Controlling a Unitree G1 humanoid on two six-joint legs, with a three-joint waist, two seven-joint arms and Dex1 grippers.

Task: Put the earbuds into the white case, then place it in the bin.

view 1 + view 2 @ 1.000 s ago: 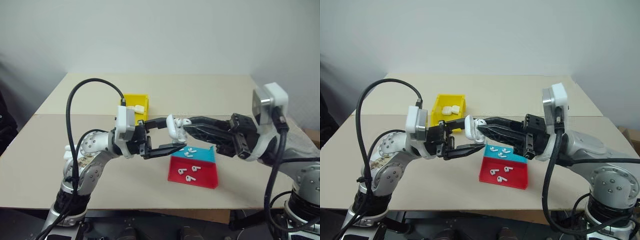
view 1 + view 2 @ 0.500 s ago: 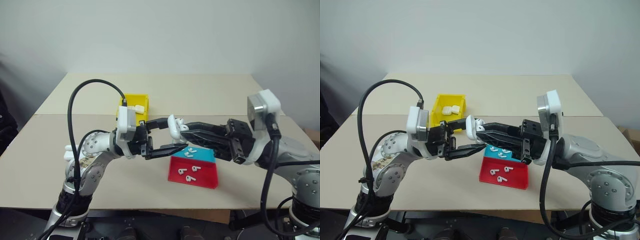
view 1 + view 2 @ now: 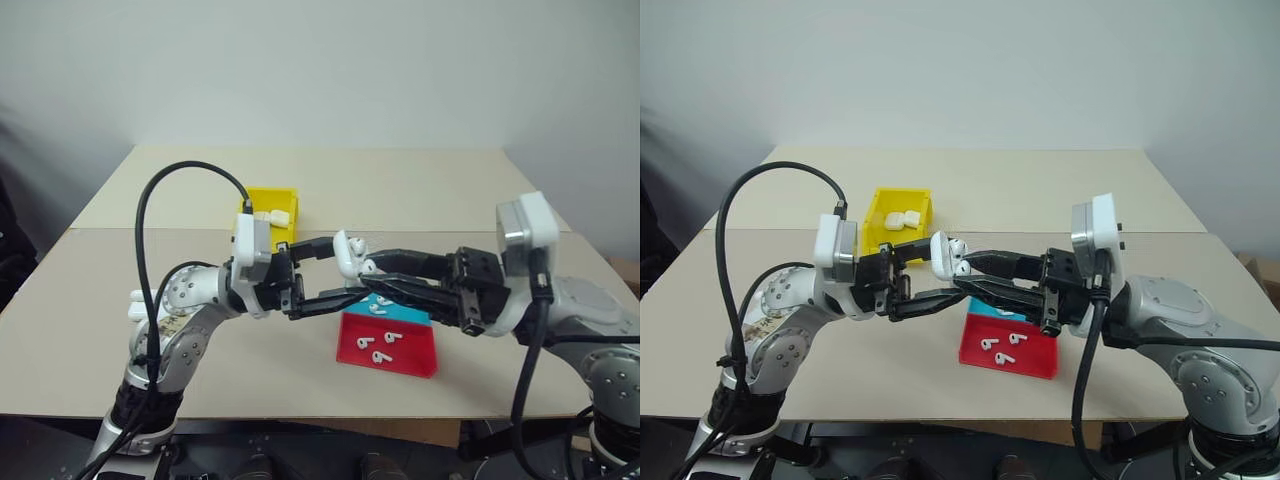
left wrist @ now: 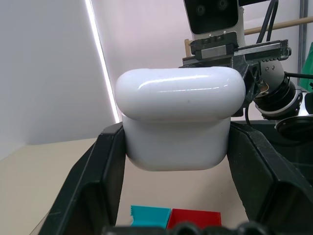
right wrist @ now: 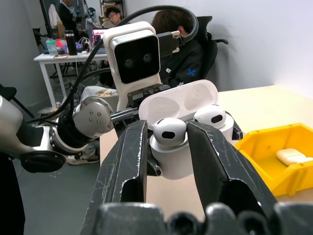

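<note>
– Left gripper: is anything held?

– It is pressed onto the white case, which is kept in the air over the table, between the bin and the tray. No shift from a second ago is noted there.

– And what has changed?

– The right arm has been lowered and rolled, so that the right gripper is now brought in nearly level at the case's open top. One earbud is framed by it, and a second earbud is seated alongside.

– Is that first earbud pinched or released?

– It is being released. The bud looks to be sunk in its socket, so the loading step is judged nearly done. Closing the lid and carrying the case to the bin are not yet done.

– What is given by one view and withheld by another?

– From the left wrist, only the case's smooth back is seen, and its contents are hidden. From the right wrist, the raised lid and both seated buds are shown, with a seated person at a desk behind. From the head views, the loose earbuds left on the tray and the finished cases in the bin are made out.
</note>
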